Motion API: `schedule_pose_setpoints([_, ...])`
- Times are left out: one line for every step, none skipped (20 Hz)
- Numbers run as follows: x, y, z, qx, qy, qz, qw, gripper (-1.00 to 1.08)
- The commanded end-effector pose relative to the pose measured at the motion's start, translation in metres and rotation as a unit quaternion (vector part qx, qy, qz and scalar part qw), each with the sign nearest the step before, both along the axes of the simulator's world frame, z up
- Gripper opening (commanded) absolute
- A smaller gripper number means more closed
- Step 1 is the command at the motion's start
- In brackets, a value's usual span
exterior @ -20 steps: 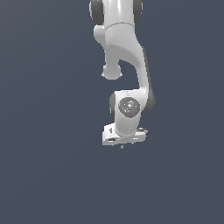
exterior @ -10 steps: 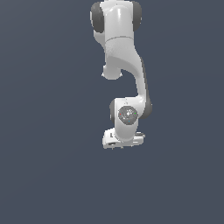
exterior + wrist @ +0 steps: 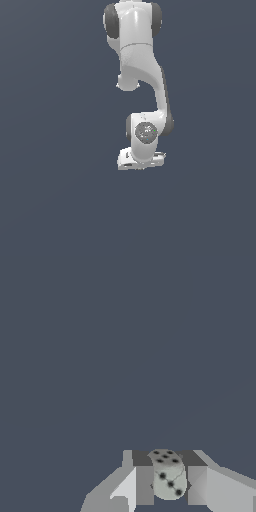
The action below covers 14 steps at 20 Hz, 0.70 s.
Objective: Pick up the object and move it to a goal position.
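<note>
A: Wrist view first. The object (image 3: 169, 476) is a pale greenish-grey die with rounded corners and dark pips, sitting between the two fingers (image 3: 145, 484). State of the gripper (image 3: 170, 485)?

B: Pinching the die. One finger pad touches it from the 9 o'clock side, the other from 3 o'clock, no gap on either side. Two pip faces show, one toward 12 o'clock and one facing the camera.

A: Exterior view?

B: Arm (image 3: 137, 75) hangs down from 12 o'clock, white with dark joints. Wrist joint sits at about 6 o'clock of the elbow bend, and the hand (image 3: 141, 160) is below that, tilted, lower end toward the exterior view's left.

A: Can you see the die there?

B: No, hidden or too small to tell. Fingers not readable there either.

A: Background?

B: Flat dark blue-grey (image 3: 55, 150) in both views, no edges or surface visible.
</note>
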State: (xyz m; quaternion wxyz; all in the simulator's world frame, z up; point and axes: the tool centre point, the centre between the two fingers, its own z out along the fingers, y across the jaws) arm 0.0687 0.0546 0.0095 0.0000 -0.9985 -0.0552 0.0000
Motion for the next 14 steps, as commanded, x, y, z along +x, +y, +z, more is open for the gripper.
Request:
schedule_pose_setpoints([0.0, 0.0, -0.001, 0.0, 0.0, 0.0, 1.0, -1.0])
schedule_pose_setpoints([0.0, 0.0, -0.001, 0.0, 0.0, 0.0, 1.0, -1.0])
schedule_pose_setpoints([0.0, 0.0, -0.001, 0.0, 0.0, 0.0, 1.0, -1.0])
schedule_pose_setpoints([0.0, 0.0, 0.0, 0.0, 0.0, 0.0, 1.0, -1.0])
schedule_pose_setpoints([0.0, 0.0, 0.0, 0.0, 0.0, 0.0, 1.0, -1.0])
schedule_pose_setpoints([0.0, -0.001, 0.001, 0.0, 0.0, 0.0, 1.0, -1.0])
schedule_pose_setpoints([0.0, -0.001, 0.002, 0.0, 0.0, 0.0, 1.0, -1.0])
schedule_pose_setpoints([-0.001, -0.003, 0.003, 0.0, 0.0, 0.0, 1.0, -1.0])
schedule_pose_setpoints([-0.001, -0.004, 0.005, 0.0, 0.0, 0.0, 1.0, -1.0])
schedule_pose_setpoints([-0.002, -0.006, 0.008, 0.0, 0.0, 0.0, 1.0, -1.0])
schedule_pose_setpoints([-0.003, -0.008, 0.011, 0.0, 0.0, 0.0, 1.0, -1.0])
schedule_pose_setpoints([-0.004, -0.01, 0.014, 0.0, 0.0, 0.0, 1.0, -1.0])
schedule_pose_setpoints([-0.005, -0.012, 0.018, 0.0, 0.0, 0.0, 1.0, -1.0])
schedule_pose_setpoints([-0.006, -0.015, 0.022, 0.0, 0.0, 0.0, 1.0, -1.0])
